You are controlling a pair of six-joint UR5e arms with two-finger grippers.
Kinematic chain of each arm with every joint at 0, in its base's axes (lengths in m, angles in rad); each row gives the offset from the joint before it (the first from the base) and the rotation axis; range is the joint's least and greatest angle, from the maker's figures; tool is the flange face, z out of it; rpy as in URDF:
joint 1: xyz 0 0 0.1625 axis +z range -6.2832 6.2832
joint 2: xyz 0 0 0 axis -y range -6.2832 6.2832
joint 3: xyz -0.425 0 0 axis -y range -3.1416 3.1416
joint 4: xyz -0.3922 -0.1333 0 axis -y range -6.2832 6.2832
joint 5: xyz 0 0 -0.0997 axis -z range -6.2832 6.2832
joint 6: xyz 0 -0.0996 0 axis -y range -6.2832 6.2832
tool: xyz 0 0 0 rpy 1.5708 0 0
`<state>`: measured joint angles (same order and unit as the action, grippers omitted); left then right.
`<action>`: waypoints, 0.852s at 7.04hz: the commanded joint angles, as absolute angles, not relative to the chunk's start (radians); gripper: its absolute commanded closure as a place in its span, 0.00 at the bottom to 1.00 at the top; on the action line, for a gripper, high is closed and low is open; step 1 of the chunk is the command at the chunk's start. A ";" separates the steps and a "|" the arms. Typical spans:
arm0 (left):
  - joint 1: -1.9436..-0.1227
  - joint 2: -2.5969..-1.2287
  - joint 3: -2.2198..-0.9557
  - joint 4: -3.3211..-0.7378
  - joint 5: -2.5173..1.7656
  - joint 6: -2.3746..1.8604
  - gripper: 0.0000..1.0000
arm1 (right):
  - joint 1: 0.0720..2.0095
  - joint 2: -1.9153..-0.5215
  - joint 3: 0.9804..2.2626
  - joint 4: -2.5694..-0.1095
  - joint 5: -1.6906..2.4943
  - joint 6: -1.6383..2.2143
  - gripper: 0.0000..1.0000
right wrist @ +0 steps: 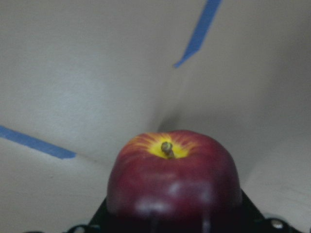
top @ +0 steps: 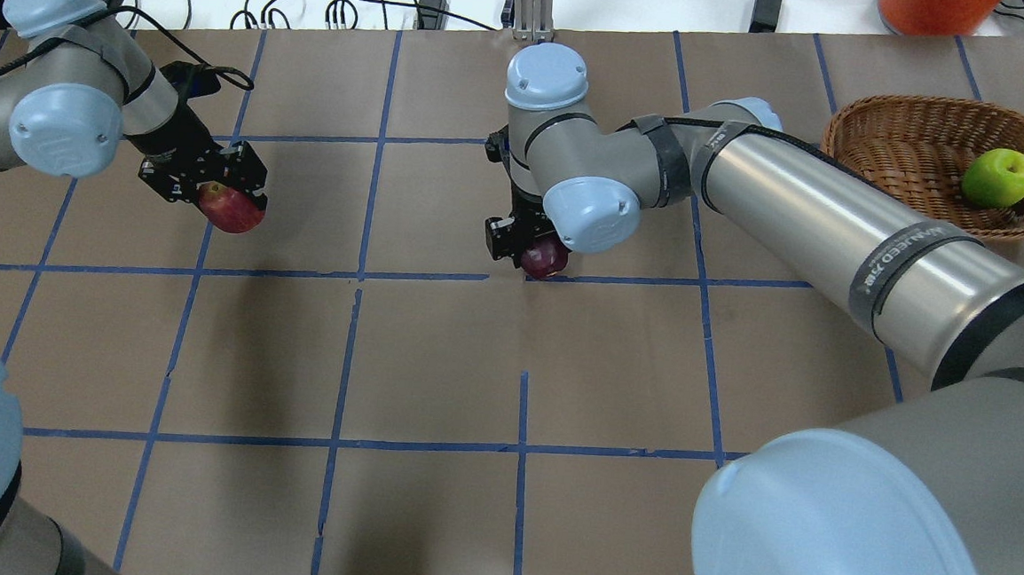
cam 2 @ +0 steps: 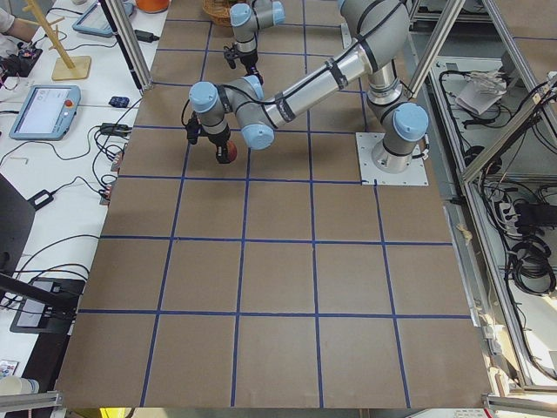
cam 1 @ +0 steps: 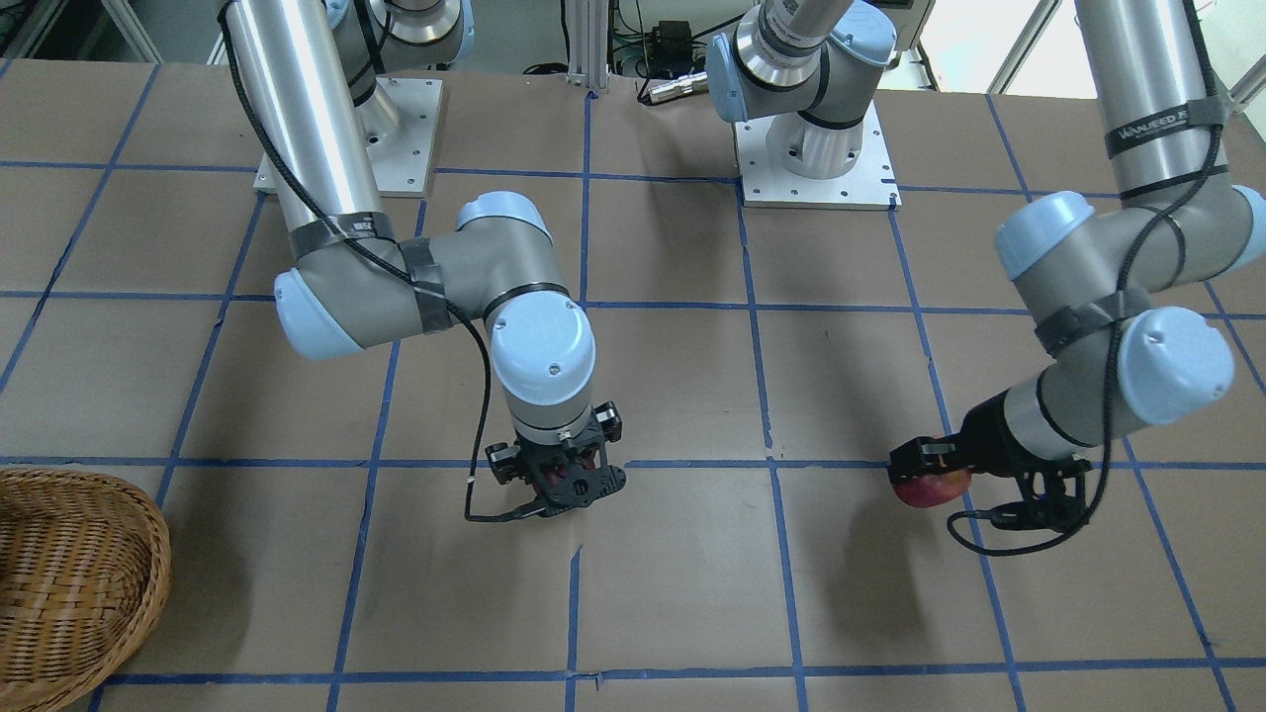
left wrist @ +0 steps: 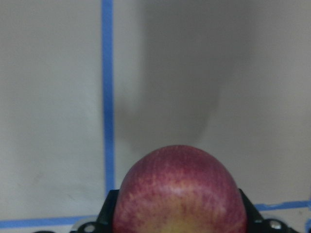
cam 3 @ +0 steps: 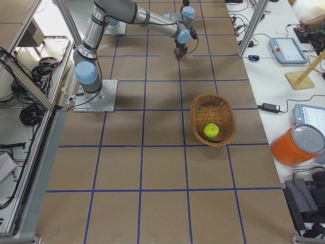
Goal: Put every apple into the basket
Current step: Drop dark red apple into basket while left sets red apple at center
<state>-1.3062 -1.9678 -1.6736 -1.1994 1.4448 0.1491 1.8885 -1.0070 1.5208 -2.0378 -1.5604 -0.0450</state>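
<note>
Two robot arms are seen over a brown tabletop [top: 436,363] marked w/ a grid of blue tape [top: 300,272].

The left claw [top: 220,191] is pointed down and pinched on a red apple [left wrist: 180,194]. The apple is held between the fingers, right under the claw body, w/ its lower half sticking out below the tips. In the left wrist view a yellowish blush is shown near the claw, and the apple's shadow is cast apart from it on the table, so it is held clear of the surface.

The right claw [top: 537,246] is also pointed down and clamped on a dark maroon apple [right wrist: 172,179], stem end turned toward the wrist camera, yellow around the stem. It is gripped between the fingers, directly beneath the wrist. Whether it touches the table cannot be told.

A yellow-green apple [top: 999,177] is lying inside the wicker basket [top: 894,142], toward one end. The basket is set well apart from the right claw, out to its right side, and much farther from the left claw.
</note>
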 commanded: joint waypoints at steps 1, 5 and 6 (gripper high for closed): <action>-1.505 -1.934 -1.709 -1.183 1.443 -0.164 0.63 | 1.681 -1.131 1.510 -1.933 -1.614 -0.054 1.00; -1.888 -1.988 -1.719 -0.999 1.433 -0.737 0.62 | 1.257 -1.161 1.486 -1.926 -1.687 -0.300 1.00; -1.919 -2.009 -1.747 -0.959 1.437 -0.789 0.61 | 1.218 -1.120 1.488 -1.995 -1.695 -0.337 1.00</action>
